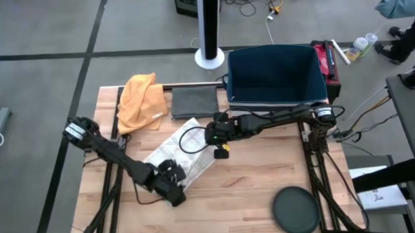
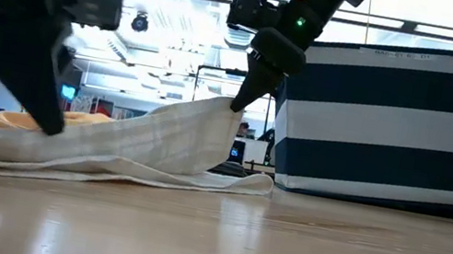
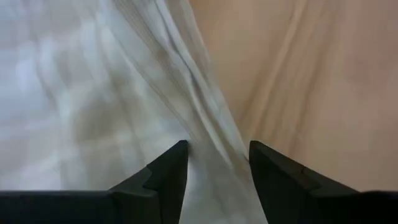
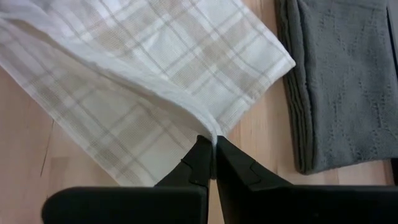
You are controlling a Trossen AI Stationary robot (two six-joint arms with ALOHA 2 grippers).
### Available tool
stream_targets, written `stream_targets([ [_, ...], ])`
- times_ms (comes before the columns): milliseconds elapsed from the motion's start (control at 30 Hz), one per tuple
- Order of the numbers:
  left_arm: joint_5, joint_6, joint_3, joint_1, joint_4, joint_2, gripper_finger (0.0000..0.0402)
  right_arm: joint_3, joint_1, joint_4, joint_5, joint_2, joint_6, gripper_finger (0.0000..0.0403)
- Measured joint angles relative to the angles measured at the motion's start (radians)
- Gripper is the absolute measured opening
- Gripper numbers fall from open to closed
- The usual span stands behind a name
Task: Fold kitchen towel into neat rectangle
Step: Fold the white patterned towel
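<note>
cream-and-beige checked cotton kitchen towel [image 1: 181, 153] lies mid-table on the pale wooden tabletop [image 1: 258, 184], mid-fold. right gripper [image 4: 213, 155] is pinched tight on a lifted edge; left gripper [image 3: 217, 163] straddles the opposite edge, fingers parted, not clamped. next, likely: left closes, then both carry the fold across.

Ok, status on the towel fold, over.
Right pincer shut on plaid towel, edge lifted. Left pincer straddling the near edge, not clamped. Grey cloth alongside, clear.
</note>
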State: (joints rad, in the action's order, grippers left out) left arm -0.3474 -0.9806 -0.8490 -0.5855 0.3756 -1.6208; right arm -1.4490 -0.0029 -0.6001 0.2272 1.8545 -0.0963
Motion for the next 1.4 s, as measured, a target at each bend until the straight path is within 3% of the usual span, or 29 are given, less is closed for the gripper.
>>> stream_targets([
  [133, -0.015, -0.053, 0.001, -0.025, -0.019, -0.003, 0.0164, 0.000, 0.000, 0.007, 0.000, 0.000, 0.000, 0.0008],
  [367, -0.144, -0.058, 0.000, -0.040, -0.100, -0.016, 0.0153, 0.000, 0.000, 0.007, 0.000, 0.000, 0.008, 0.0008],
  [933, -0.159, -0.053, 0.004, -0.044, -0.018, -0.057, 0.0150, 0.000, 0.000, 0.007, 0.000, 0.000, 0.011, 0.0008],
  [1267, -0.114, -0.039, 0.005, -0.049, -0.049, -0.071, 0.0046, 0.000, 0.000, 0.007, -0.001, 0.000, 0.010, 0.0008],
  [1400, -0.114, -0.004, 0.005, -0.050, -0.105, -0.073, 0.0028, 0.000, 0.000, 0.007, 0.000, 0.000, 0.010, 0.0008],
])
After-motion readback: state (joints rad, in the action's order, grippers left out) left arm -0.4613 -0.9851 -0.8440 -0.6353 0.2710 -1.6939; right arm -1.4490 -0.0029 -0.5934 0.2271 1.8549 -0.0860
